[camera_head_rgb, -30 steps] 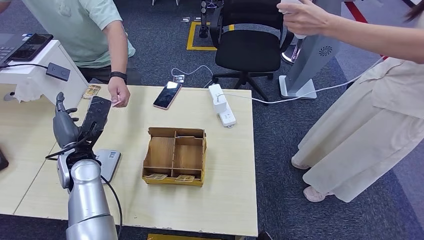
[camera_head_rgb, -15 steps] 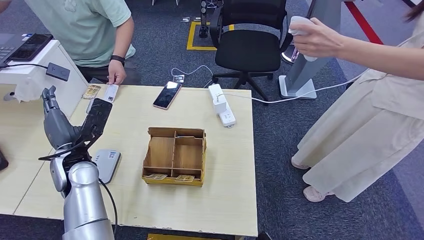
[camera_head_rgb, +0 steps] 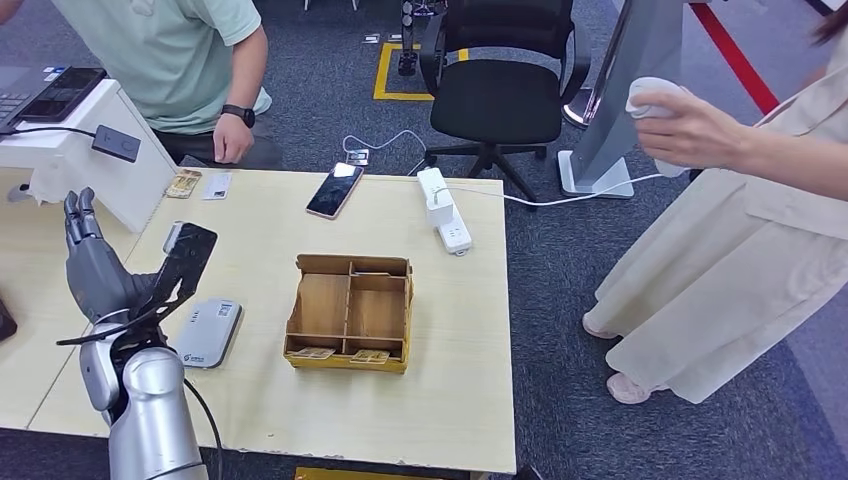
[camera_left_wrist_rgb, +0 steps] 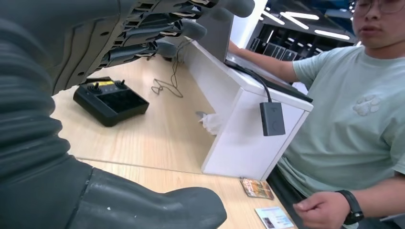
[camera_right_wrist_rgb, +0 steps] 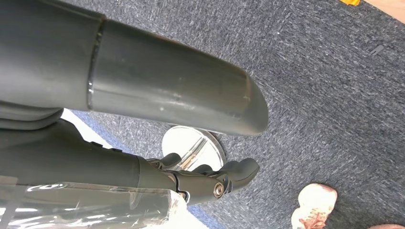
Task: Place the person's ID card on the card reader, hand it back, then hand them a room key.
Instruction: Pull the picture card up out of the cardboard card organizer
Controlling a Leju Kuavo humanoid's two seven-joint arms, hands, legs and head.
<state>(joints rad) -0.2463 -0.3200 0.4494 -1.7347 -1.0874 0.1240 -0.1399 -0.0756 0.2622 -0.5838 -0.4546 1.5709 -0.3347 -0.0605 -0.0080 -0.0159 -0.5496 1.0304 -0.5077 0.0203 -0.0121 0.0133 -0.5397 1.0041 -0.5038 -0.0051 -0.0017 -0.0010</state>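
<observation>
While the ID card lies flat at the table's far edge, your left hand hovers empty, fingers spread

You'll find the card beside the person's hand, untouched; the card reader sits just right of your left hand, near the wooden organizer. Your right hand hangs over carpet with curled fingers, holding nothing

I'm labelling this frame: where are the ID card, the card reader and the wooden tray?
ID card (camera_head_rgb: pixel 217 186), head view, middle of its face.
Card reader (camera_head_rgb: pixel 208 332), head view, centre of its top.
Wooden tray (camera_head_rgb: pixel 349 266), head view, its far wall.
</observation>
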